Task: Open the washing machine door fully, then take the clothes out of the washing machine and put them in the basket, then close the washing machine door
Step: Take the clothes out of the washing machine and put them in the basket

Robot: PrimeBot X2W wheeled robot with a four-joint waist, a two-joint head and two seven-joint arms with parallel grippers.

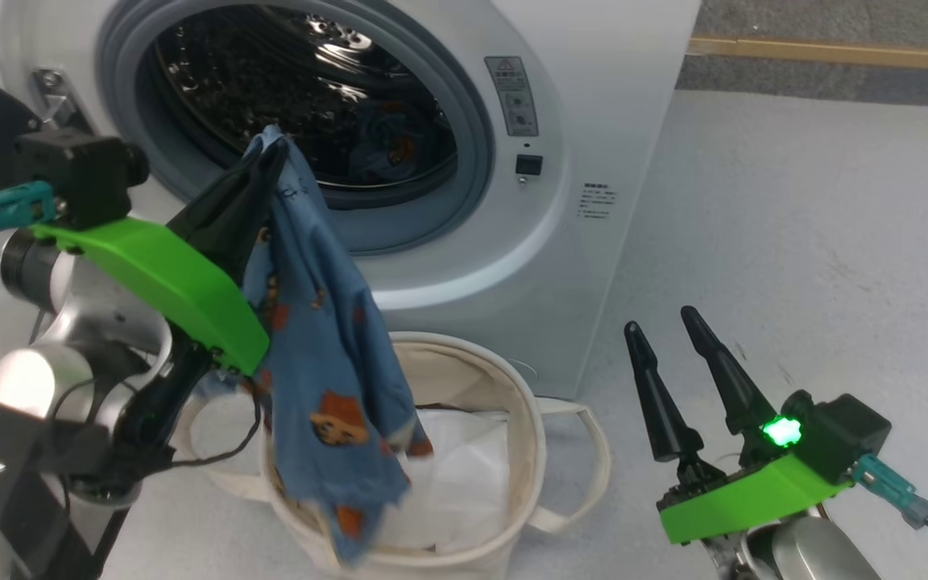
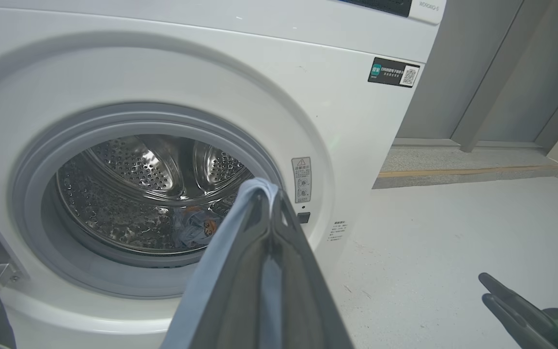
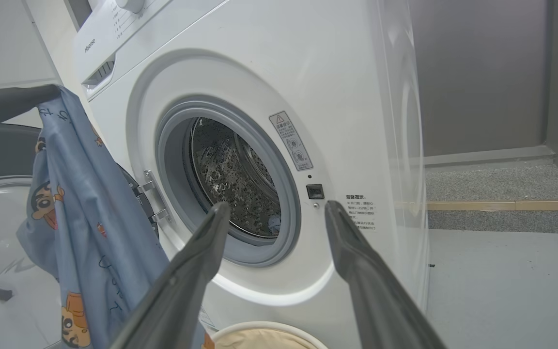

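Light blue fabric printed with small brown-orange cartoon figures, the clothes (image 1: 327, 338), hangs in a long loose fold from the left gripper (image 1: 275, 153). Its two dark fingers are pressed tight together on the top edge of the garment, out in front of the open mouth of the washing machine (image 1: 593, 97). The gripper's bright green body slopes down to the right, towards the robot. The machine is white, with a grey rubber seal around a shiny steel drum (image 1: 271, 80). The washing machine door (image 3: 3, 155) stands swung wide open on the left, showing its black rim and clear glass. Deep in the dim drum lies a small blue patch with an orange mark (image 1: 387, 141), possibly more of the same printed cloth, though it is too dark to be sure. On the floor (image 1: 794, 242), touching or just in front of the machine and below the opening, stands the basket (image 1: 540, 435), a round cream canvas tub with loop handles. A plain white sheet (image 1: 464, 467) lies inside it. The lower end of the hanging garment reaches down to the basket's mouth on its left side, in front of the white sheet. On the right and nearer, well apart from the basket, the right gripper (image 1: 660, 318) hangs over bare grey floor with its fingers spread wide and nothing between them. A small green light glows on its body.
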